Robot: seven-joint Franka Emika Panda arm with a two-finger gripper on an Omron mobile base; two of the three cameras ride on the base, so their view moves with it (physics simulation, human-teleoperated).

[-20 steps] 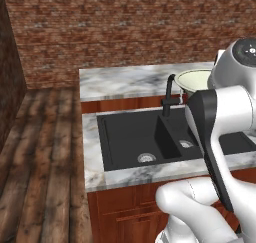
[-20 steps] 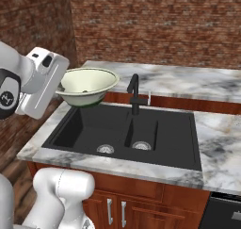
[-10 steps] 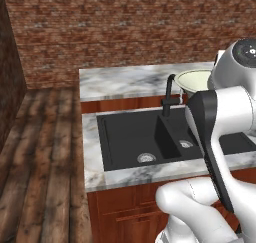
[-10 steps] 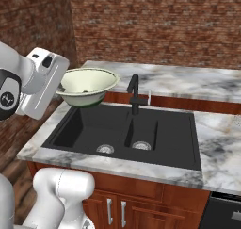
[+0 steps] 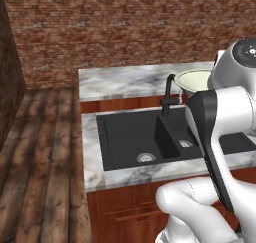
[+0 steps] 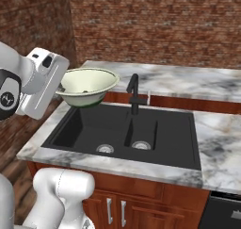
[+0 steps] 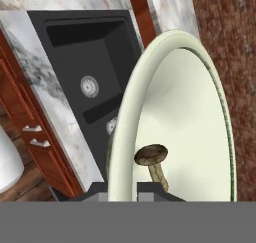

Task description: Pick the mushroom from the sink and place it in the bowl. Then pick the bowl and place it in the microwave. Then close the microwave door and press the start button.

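My gripper (image 7: 122, 189) is shut on the near rim of the cream bowl (image 7: 185, 107) and holds it in the air, tilted, above the left end of the black sink (image 6: 155, 129). The mushroom (image 7: 152, 159), brown-capped with a pale stem, lies inside the bowl close to my fingertips. From the right base camera the bowl (image 6: 89, 84) hangs off my white hand above counter height. From the left base camera the bowl (image 5: 192, 81) peeks out behind my arm, past the sink (image 5: 125, 137). The microwave is out of view.
A thin black faucet (image 6: 134, 94) rises at the back of the sink, just right of the bowl. Marble counter (image 6: 216, 143) surrounds the basins, a brick wall stands behind, and wooden floor (image 5: 40, 152) lies to the left. Cabinet doors sit below the counter.
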